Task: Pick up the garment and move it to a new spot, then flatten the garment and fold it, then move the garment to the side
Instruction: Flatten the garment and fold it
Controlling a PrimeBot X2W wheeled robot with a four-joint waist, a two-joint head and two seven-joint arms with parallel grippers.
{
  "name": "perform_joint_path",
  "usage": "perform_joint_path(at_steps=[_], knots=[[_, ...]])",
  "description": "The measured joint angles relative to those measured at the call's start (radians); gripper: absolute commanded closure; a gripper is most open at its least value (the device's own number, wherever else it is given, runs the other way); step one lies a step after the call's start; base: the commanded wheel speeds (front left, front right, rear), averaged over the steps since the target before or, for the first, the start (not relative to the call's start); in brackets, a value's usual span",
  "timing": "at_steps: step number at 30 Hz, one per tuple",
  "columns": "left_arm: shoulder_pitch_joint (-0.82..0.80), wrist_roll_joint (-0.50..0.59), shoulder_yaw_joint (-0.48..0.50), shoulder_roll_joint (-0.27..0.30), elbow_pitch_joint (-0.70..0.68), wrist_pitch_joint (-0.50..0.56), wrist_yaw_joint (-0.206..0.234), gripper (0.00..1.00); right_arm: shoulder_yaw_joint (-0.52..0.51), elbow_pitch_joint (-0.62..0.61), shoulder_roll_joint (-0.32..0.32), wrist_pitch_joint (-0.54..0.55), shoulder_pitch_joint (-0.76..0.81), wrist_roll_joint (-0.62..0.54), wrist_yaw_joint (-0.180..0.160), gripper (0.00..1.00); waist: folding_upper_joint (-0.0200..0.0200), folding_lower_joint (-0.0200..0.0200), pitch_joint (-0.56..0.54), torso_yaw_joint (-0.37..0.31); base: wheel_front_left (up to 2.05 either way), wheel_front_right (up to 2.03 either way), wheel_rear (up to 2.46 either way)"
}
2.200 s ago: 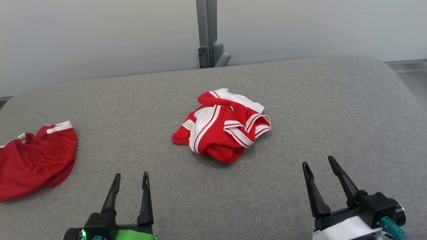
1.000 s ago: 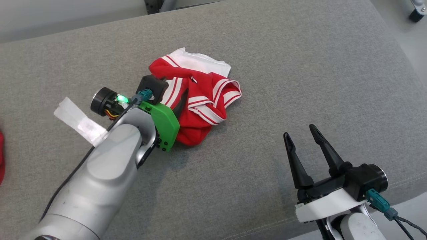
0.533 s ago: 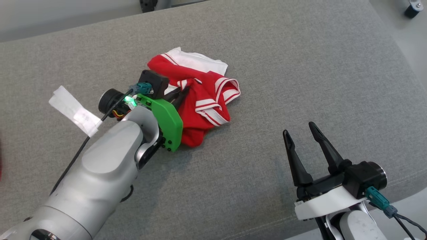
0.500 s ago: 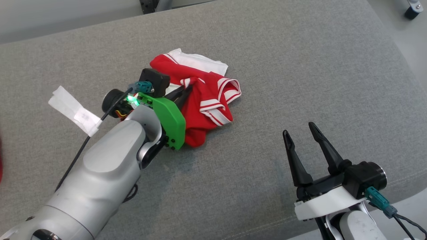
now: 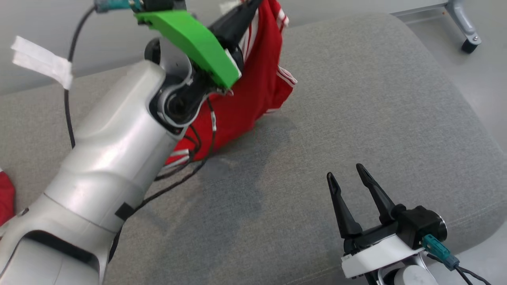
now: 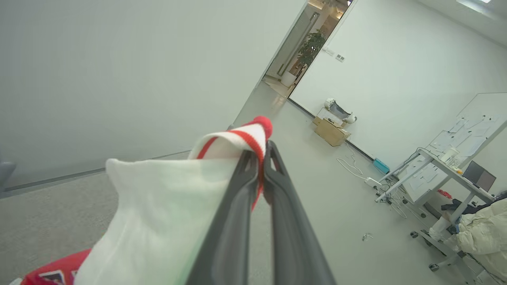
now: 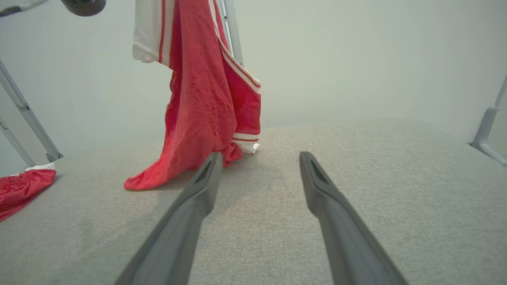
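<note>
The garment [image 5: 253,91] is red with white striped trim. It hangs in a long drape from my left gripper [image 5: 253,6], which is raised high at the top of the head view and shut on a white-and-red edge [image 6: 237,144]. In the right wrist view the garment [image 7: 198,118] still trails its lower end on the grey surface. My right gripper [image 5: 344,171] hovers low at the near right, open, with nothing between its fingers [image 7: 260,155], well to the right of the hanging cloth.
The grey padded table [image 5: 356,99] curves down at its right and near edges. A second red garment [image 7: 20,186] lies at the far left [image 5: 6,198]. Black cables [image 5: 190,158] dangle from my left arm. A wheeled frame leg [image 5: 463,23] stands beyond the table.
My left gripper closed on the crumpled garment and rose, pulling it up into a hanging drape. The head view has shifted. The right gripper stays open near the front right.
</note>
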Motion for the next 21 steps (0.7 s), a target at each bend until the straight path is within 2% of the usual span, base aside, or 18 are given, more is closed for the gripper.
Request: perform_joint_path(at_steps=[3, 6, 9, 13, 17, 21], knots=[[-0.095, -0.051, 0.088, -0.063, 0.092, -0.057, 0.006, 1.00, 0.000, 0.006, 0.003, 0.000, 0.019, 0.002, 0.000, 0.00, 0.0000, 0.0000, -0.033, -0.025, 0.00, 0.00, 0.00], [-0.185, -0.080, 0.147, -0.105, 0.159, -0.115, 0.034, 1.00, 0.002, 0.010, 0.005, 0.000, 0.034, 0.005, 0.000, 0.00, 0.0000, 0.0000, -0.056, -0.041, 0.00, 0.00, 0.00], [-0.266, -0.104, 0.181, -0.126, 0.218, -0.165, 0.060, 1.00, 0.003, 0.013, 0.005, 0.000, 0.043, 0.005, 0.000, 0.00, 0.0000, 0.0000, -0.078, -0.056, 0.00, 0.00, 0.00], [-0.353, -0.113, 0.193, -0.137, 0.318, -0.250, 0.116, 1.00, 0.001, 0.012, 0.005, 0.000, 0.044, 0.005, 0.000, 0.00, 0.0000, -0.0001, -0.096, -0.072, 0.00, 0.00, 0.00], [-0.327, -0.153, 0.163, -0.137, 0.418, -0.253, 0.176, 1.00, 0.011, 0.010, 0.007, 0.000, 0.043, 0.006, 0.000, 0.00, 0.0000, 0.0000, -0.099, -0.083, 0.00, 0.00, 0.00], [-0.201, -0.202, 0.144, -0.141, 0.527, -0.254, 0.232, 1.00, 0.012, 0.007, 0.007, 0.000, 0.044, 0.009, 0.000, 0.00, 0.0000, -0.0001, -0.087, -0.081, 0.00, 0.00, 0.00]])
